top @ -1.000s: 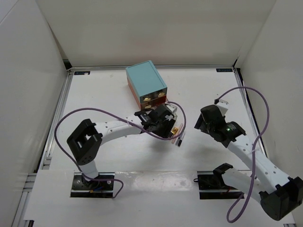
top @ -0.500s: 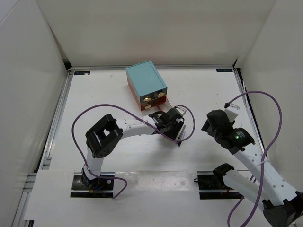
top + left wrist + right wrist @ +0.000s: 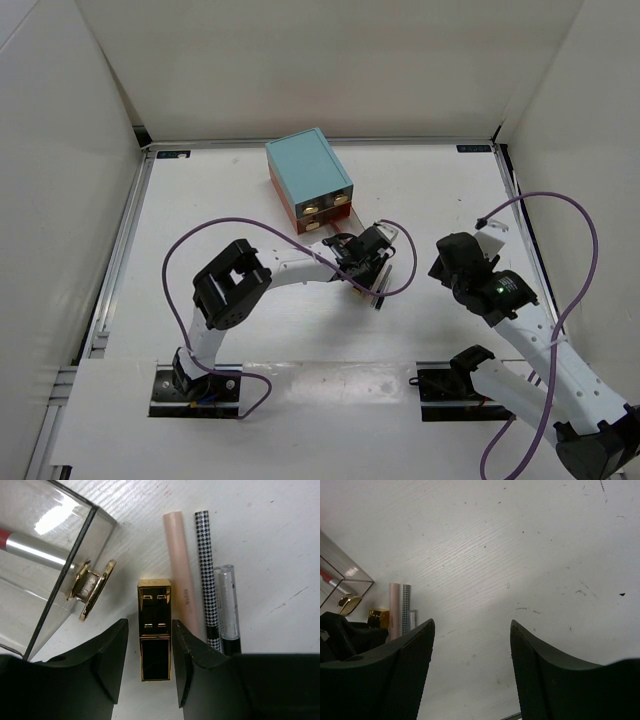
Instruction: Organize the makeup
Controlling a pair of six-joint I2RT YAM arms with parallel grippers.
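Observation:
A gold and black lipstick tube (image 3: 155, 630) lies flat on the table. My left gripper (image 3: 149, 630) is open and straddles its black end, with a thin gap on each side. To its right lie a pale pink tube (image 3: 180, 570), a slim houndstooth stick (image 3: 205, 575) and a clear-capped silver tube (image 3: 227, 605), side by side. In the top view my left gripper (image 3: 370, 272) sits low over this cluster. My right gripper (image 3: 471, 625) is open and empty above bare table, to the right of the cluster (image 3: 400, 611); it also shows in the top view (image 3: 455, 262).
The teal drawer box (image 3: 308, 175) stands at the back centre. Its clear drawer (image 3: 45, 555) with a gold handle (image 3: 92, 587) is pulled out just left of the lipstick and holds a red and silver stick (image 3: 30, 550). White walls enclose the table.
My left gripper has moved right and down, onto the lipstick cluster. My right gripper has drawn back a little to the right.

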